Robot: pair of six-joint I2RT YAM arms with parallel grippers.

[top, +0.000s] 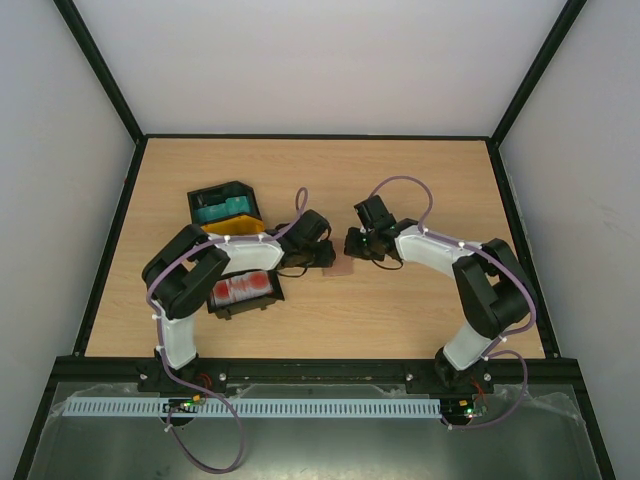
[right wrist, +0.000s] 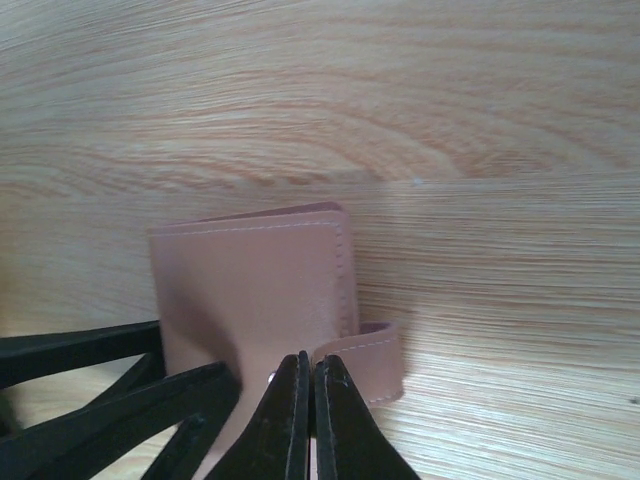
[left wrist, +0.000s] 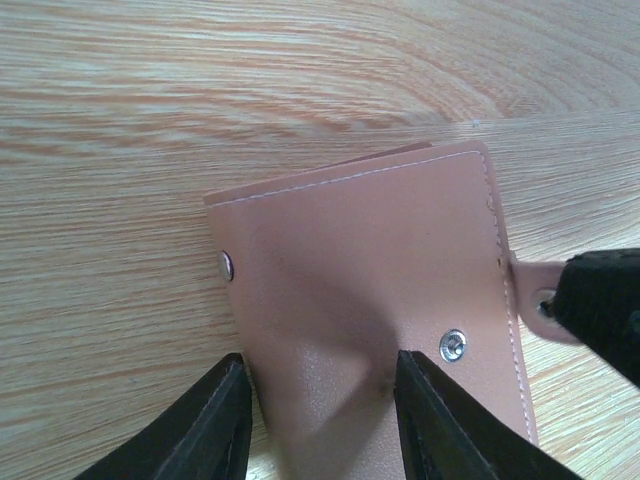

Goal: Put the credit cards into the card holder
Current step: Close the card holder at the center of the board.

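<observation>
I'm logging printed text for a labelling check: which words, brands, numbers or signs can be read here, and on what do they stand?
No text can be read in any view.
On the brown leather-look folding wallet: no lettering, only plain metal snap studs.
On the red-and-white plastic cards: any print is too small to read.
On the teal plastic cards: likewise too small to read.

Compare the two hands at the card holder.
The left hand stands open, fingers apart over the card holder; the right hand is shut, tips together at its snap strap. The left reaches in from the holder's left, the right from its right. Both sit low at the holder.
</observation>
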